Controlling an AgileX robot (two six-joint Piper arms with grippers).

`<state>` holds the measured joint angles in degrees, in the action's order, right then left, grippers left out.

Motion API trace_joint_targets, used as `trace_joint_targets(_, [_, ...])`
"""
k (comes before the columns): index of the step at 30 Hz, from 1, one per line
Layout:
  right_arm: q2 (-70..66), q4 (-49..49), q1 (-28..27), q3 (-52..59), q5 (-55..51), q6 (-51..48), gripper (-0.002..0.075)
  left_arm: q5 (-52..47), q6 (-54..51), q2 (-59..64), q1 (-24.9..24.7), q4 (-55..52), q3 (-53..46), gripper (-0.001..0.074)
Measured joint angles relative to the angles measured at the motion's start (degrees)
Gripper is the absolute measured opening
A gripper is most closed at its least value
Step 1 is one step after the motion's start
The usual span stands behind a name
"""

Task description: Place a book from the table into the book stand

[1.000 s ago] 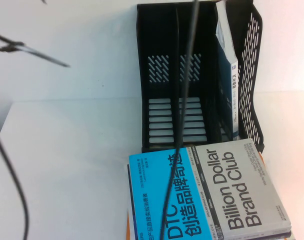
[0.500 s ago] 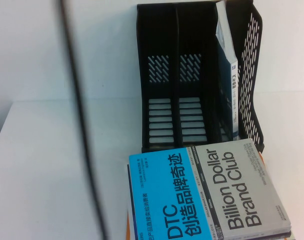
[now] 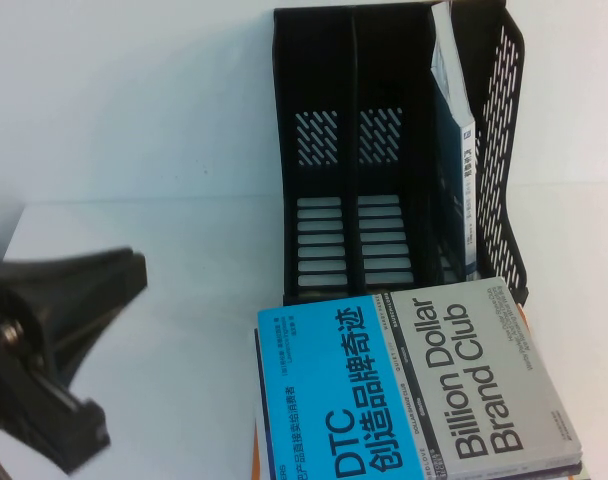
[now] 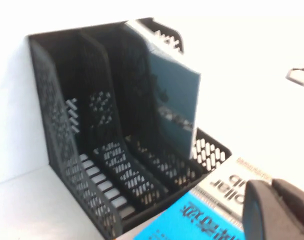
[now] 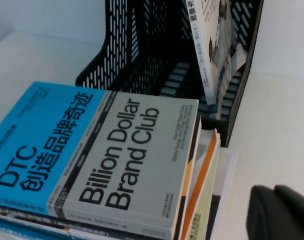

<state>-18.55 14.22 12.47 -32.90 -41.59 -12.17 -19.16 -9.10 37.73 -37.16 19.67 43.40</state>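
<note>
One white worktop (image 3: 134,250) carries the black book stand (image 3: 314,150), well beyond the left hand (image 3: 44,340) and off to its right. The book (image 3: 454,150) leans upright in the stand's rightmost slot. The blue-and-grey stack of books (image 3: 414,390) lies beside the right hand. The right hand (image 5: 282,212) sits just beside the stack; both hands are closed and empty.
</note>
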Motion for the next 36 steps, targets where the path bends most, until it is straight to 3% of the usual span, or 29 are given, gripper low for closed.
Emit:
trace_joint_targets(5, [1.92,3.31,0.00,6.97,5.53,0.15,-0.0003,4.02,-1.09,-1.36,0.00,0.29,-6.17,0.0000])
trace_joint_targets(15, [2.05,3.52,0.00,16.58,5.99,0.15,-0.0003,4.84,-2.29,-1.48,0.00,0.41,-6.58,-0.0001])
trace_joint_targets(29, [2.05,3.62,0.00,19.72,7.43,0.15,-0.0003,5.18,-2.51,-1.99,0.00,0.64,-7.90,-0.0001])
trace_joint_targets(36, [2.05,3.62,0.00,19.72,7.51,0.15,-0.0003,12.38,-2.68,-12.12,6.69,-3.63,-19.69,-0.0001])
